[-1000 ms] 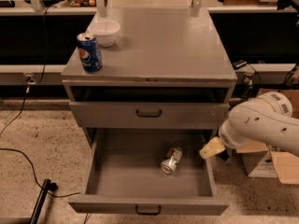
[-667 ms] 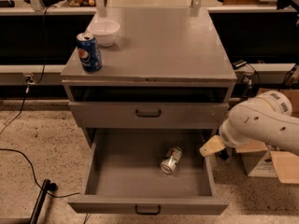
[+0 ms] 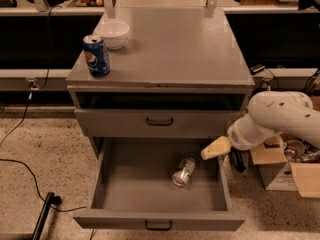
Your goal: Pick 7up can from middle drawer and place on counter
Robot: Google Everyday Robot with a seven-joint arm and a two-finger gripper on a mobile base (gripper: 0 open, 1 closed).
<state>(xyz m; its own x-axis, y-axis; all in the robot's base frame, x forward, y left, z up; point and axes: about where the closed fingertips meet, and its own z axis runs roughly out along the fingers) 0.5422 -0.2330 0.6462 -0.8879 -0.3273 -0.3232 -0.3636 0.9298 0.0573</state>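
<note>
The middle drawer (image 3: 135,184) is pulled out, so I can reach in from above. The 7up can (image 3: 183,171) lies on its side on the drawer's floor, with its long axis from 7 to 1 o'clock. My gripper (image 3: 216,148) hangs at its 2 o'clock, near the right wall; open or closed, I cannot tell.

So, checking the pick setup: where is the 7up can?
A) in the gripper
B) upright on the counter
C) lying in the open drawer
C: the 7up can lies on its side on the middle drawer floor; the gripper hangs apart, near the drawer's right wall.
</note>
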